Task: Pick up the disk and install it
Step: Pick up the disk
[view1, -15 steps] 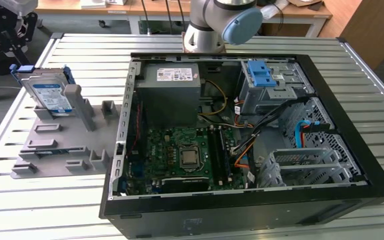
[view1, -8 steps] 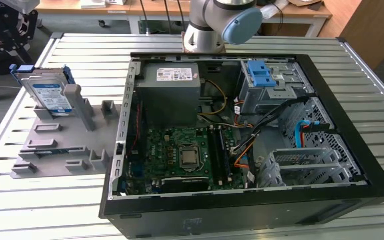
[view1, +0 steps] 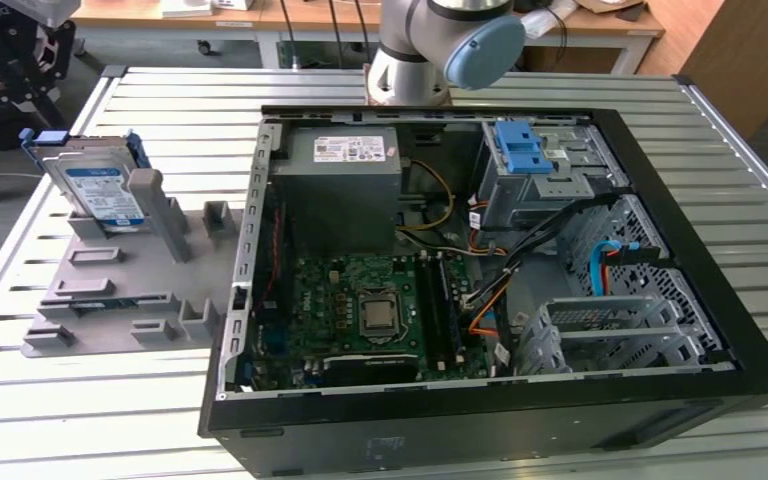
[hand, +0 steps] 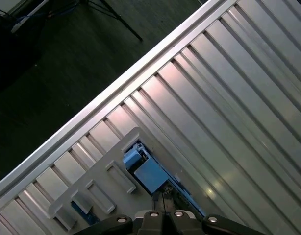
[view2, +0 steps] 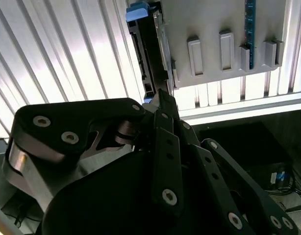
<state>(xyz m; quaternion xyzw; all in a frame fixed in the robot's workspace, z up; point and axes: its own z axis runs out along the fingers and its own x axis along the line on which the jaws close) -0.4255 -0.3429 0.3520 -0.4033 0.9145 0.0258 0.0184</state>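
Note:
The disk [view1: 97, 185] stands on edge in a grey slotted holder [view1: 117, 290] on the table, at the exterior view's left; its white-and-blue label and blue carrier frame are visible. In both wrist views my gripper [view2: 160, 98] [hand: 163, 199] hangs above the table, its black fingers closed together with nothing between them. Just beyond its tips is the disk [view2: 146, 54], seen edge-on, with the blue carrier top [hand: 148, 174] visible. The gripper is apart from the disk.
An open black computer case [view1: 704, 300] lies at the table's middle and the exterior view's right. It holds a grey drive bay with a blue latch [view1: 524, 150] and a metal cage [view1: 611, 325]. The arm's base [view1: 418, 60] stands behind the case. The ribbed table's edge [hand: 91, 112] borders dark floor.

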